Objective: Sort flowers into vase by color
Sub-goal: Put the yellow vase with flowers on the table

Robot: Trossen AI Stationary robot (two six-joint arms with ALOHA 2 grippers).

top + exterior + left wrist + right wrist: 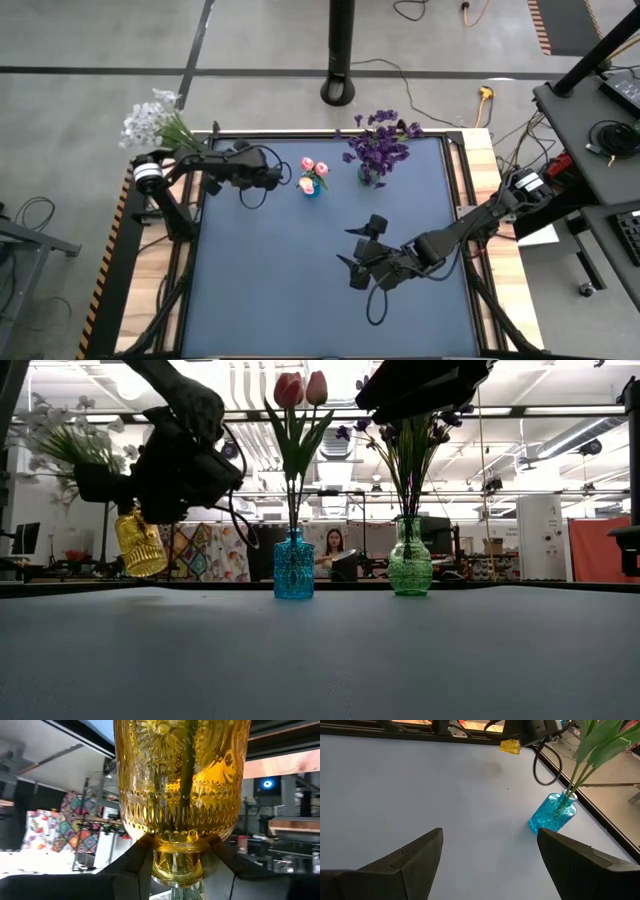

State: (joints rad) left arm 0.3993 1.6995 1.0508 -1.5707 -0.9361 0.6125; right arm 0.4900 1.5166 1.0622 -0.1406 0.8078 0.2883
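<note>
My left gripper is at the table's far left corner, shut on a yellow glass vase that holds white-lavender sprigs. The sprigs lean out past the table's far left corner. The vase fills the left wrist view. A blue vase with pink tulips and a green vase with dark purple blooms stand on their bases at the far middle of the table. My right gripper is open and empty over the table's middle right. My left gripper pinches the yellow vase's narrow neck between its two fingers, one on either side, just beside the bulging body. The vase is tilted, its sprigs leaning toward the table's left, and its base shows above the table's far edge, lifted clear.
The dark blue mat has free room across its near half. The table has a raised dark frame with wooden side strips. Beyond the far edge stands a black pole, and a person sits in the room behind.
</note>
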